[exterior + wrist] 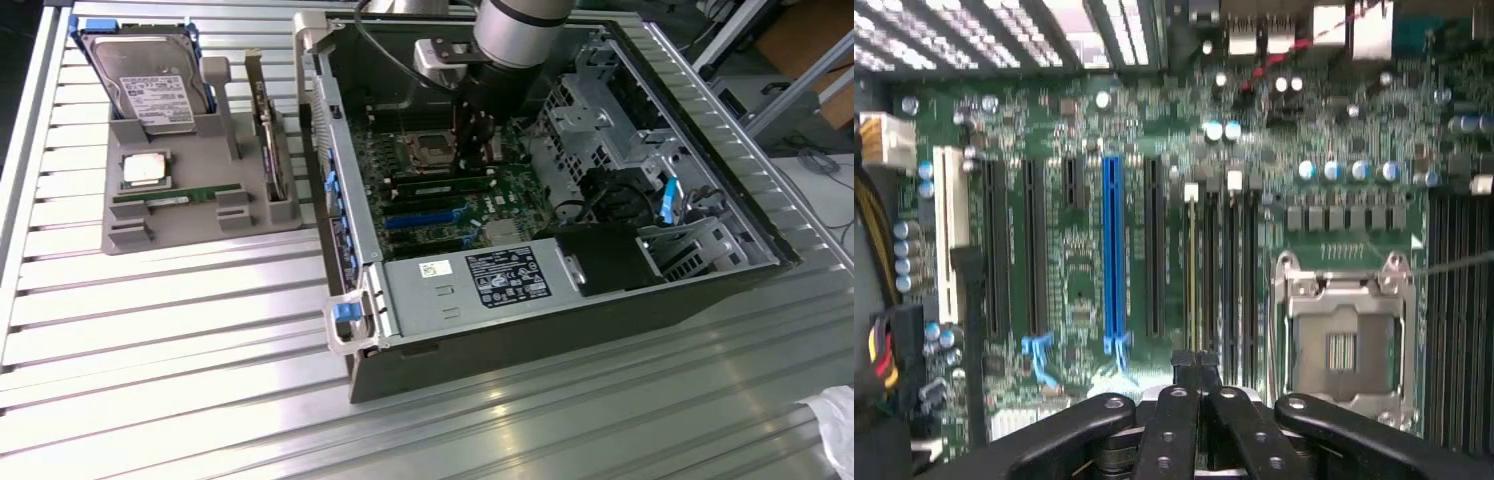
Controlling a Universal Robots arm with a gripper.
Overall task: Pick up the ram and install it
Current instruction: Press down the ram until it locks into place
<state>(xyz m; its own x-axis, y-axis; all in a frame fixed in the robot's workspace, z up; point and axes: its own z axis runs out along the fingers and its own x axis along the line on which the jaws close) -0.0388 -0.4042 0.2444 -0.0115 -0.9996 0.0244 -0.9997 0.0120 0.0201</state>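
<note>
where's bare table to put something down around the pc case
The slatted table is bare below the grey parts tray and in front of the computer case. Crowded: inside the case, where the arm stands over the motherboard, and the tray with its hard drive.

Arm (pixel 523 28) has a silver-grey cylindrical body with a grey wrist block; pincer (pixel 1195 362) comprises black linkage bars studded with silver screws.

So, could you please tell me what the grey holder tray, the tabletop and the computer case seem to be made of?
The holder tray: probably matte grey plastic, dull with moulded blocks. The tabletop: looks like ribbed bare metal, likely aluminium, catching bright streaks. The computer case: seemingly painted or dull sheet metal, thin folded edges, with a blue, likely plastic, latch.
</note>
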